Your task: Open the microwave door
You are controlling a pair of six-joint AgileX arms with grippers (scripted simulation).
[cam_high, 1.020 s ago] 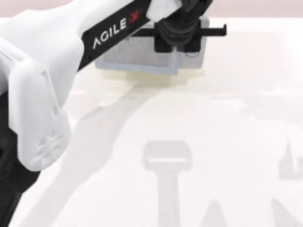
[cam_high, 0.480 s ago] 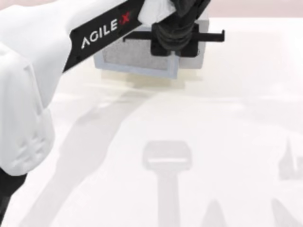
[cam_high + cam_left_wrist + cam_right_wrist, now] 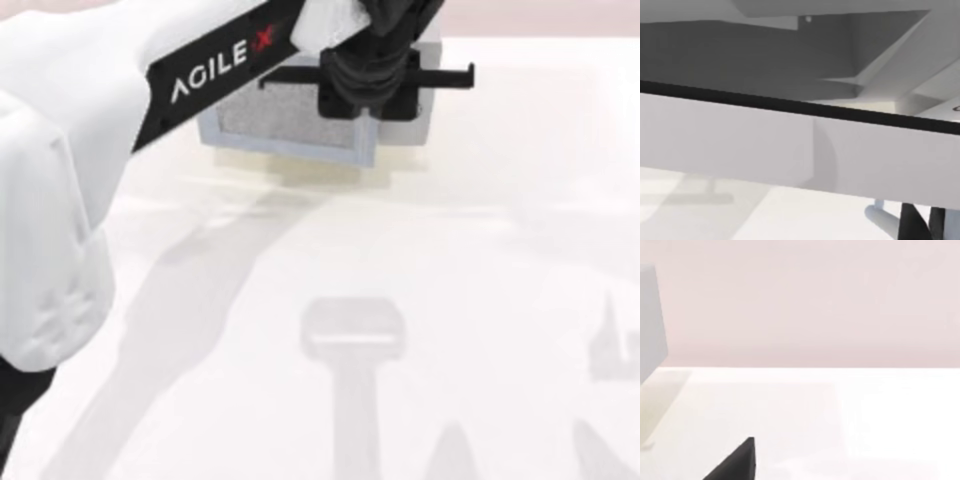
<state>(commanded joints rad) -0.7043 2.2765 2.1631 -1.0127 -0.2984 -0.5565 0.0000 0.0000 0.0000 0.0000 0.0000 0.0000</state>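
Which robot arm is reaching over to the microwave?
The left arm; it stretches across to the microwave, its pincer at the door. No right arm shows from above.

Pale cream table (image 3: 480, 250), grey shadows across it, pinkish wall (image 3: 805, 305) behind

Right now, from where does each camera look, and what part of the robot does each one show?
Top view: above the table, looking down; shows the left arm reaching to the microwave door.
Left wrist view: on the left arm, close against the microwave door.
Right wrist view: low over the table, showing one dark fingertip.
The top and left wrist views share the door.
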